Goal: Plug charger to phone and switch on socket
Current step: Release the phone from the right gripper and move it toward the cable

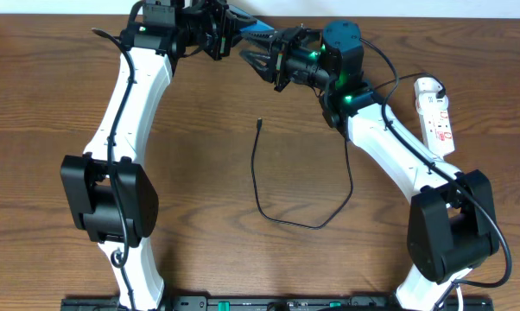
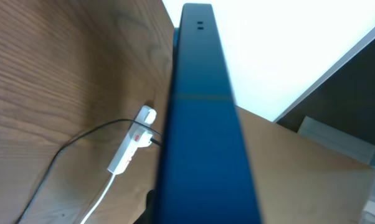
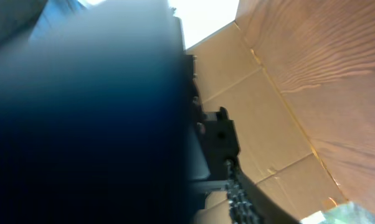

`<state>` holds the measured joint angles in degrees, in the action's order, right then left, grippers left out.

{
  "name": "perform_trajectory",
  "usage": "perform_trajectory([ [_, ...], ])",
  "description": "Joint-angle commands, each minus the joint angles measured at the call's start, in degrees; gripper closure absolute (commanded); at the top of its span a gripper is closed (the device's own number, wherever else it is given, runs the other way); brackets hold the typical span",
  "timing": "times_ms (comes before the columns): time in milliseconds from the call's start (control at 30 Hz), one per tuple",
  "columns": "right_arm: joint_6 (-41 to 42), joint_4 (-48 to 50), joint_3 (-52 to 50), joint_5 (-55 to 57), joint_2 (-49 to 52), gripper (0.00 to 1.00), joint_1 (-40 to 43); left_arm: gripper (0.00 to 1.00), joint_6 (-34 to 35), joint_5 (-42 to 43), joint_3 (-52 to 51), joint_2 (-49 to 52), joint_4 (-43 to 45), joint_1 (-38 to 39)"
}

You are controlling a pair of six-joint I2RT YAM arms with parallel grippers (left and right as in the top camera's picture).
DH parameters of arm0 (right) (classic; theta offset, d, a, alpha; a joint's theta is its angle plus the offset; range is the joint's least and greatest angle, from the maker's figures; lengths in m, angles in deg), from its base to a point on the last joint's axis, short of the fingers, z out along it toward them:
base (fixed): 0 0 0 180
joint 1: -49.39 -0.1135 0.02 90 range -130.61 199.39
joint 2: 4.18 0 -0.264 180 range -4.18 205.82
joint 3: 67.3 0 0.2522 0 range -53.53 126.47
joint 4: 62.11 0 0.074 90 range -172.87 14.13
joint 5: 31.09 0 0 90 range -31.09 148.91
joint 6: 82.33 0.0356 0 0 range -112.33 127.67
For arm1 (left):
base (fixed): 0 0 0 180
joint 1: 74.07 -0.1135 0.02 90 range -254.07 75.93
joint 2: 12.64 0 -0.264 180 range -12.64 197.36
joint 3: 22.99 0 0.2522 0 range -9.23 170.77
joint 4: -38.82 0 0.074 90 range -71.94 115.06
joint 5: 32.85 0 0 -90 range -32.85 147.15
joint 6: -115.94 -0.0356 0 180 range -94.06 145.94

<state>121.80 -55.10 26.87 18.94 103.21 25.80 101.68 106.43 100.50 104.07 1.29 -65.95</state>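
The left gripper (image 1: 218,36) is up at the far side of the table (image 1: 53,95), and its jaws are squeezed tight on the phone (image 1: 253,26). It holds the phone up off the wood and sideways. From the left wrist camera you see only the thin dark blue edge going away, with two tiny holes near the far end. I think it is held like this so the end where the plug goes is free and easy to reach. Nothing is in that end yet. The charger (image 1: 255,168) lies on the table in a big loose loop below the phone. Its small end points up the table and is well apart from the phone, and no gripper is touching it. The right gripper (image 1: 265,64) is just beside the phone. Its own camera sees only a dark blue blur very close, but its jaws are apart, not pinching the phone. Far to the right lies the socket (image 1: 435,112), flat near the table edge. A black wire looks plugged into it, so I think that end is done. I cannot see if the switch is on.
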Motion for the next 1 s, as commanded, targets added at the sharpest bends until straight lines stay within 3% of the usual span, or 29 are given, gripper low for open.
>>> perform_trajectory([
  [0,-7.7,-2.5,0.4,-0.1,-0.6,0.57,0.0,0.92,-5.4,0.2,0.6,-0.8,-0.8,-1.0],
  [200,-26.6,-10.0,0.4,0.4,-0.6,0.37,2.9,0.93,-16.8,-1.2,0.6,-0.8,-7.7,-3.8],
  [300,-38.6,-14.3,0.4,0.4,-0.6,0.32,4.4,0.93,-25.6,-1.8,0.6,-0.8,-11.2,-5.4],
  [433,-49.3,-20.5,0.4,0.5,-0.6,0.16,6.1,0.93,-35.1,-1.8,0.6,-0.8,-16.3,-7.2],
  [700,-68.5,-36.0,0.4,4.8,-0.6,0.22,8.0,0.93,-52.0,-1.7,0.6,-0.8,-25.7,-9.5],
  [833,-76.1,-41.8,0.4,8.6,-0.5,0.25,6.8,0.92,-62.5,7.7,0.6,-0.8,-29.1,-10.6],
  [967,-78.8,-44.2,0.4,10.5,-0.1,0.29,4.4,0.93,-64.2,8.8,0.6,-0.8,-29.8,-11.9],
])
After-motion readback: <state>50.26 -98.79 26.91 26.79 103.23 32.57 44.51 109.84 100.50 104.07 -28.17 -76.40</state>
